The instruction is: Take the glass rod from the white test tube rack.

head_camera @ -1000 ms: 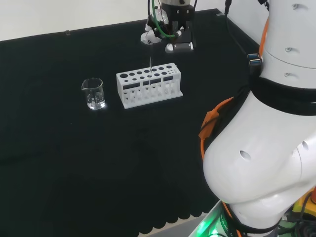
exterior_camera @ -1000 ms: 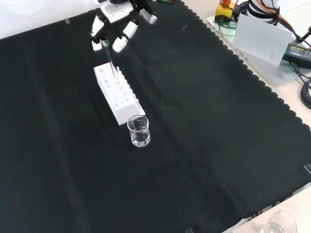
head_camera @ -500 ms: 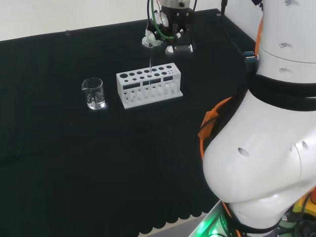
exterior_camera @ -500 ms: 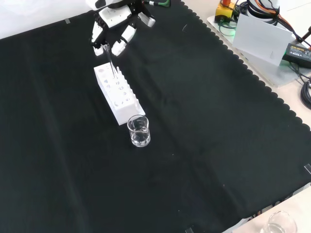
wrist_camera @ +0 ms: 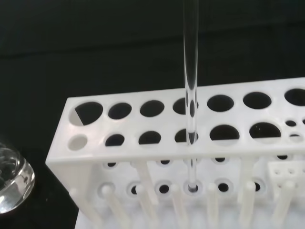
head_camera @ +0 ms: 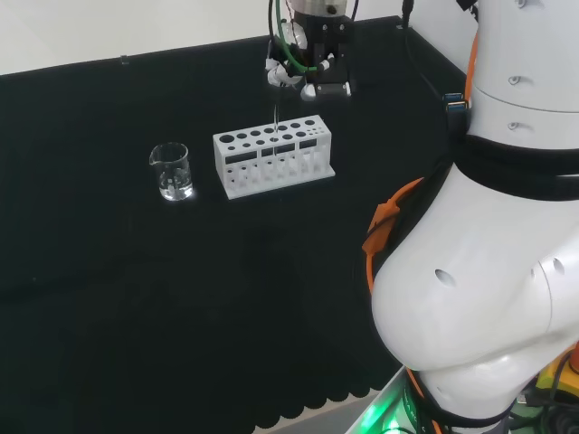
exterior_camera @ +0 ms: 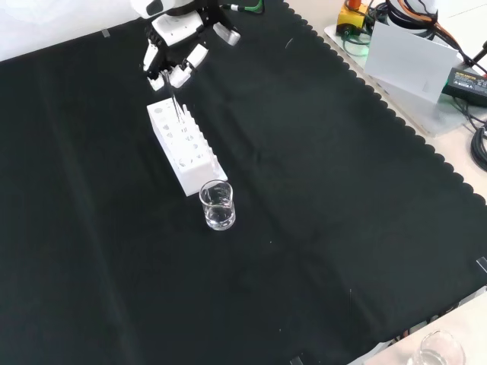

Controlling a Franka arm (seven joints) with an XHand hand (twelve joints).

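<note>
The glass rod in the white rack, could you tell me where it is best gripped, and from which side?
Grip the glass rod on its bare upper length, coming down from above. It stands upright in a hole of the white test tube rack, whose open side shows its lower part. The hand is already at its top.

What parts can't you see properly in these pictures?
- Glass rod: its top runs off the wrist view's edge, so the grip is hidden.
- Hand: front view, fingers too small to tell whether they pinch the rod.
- Beaker: cut off by the wrist view's edge.
</note>
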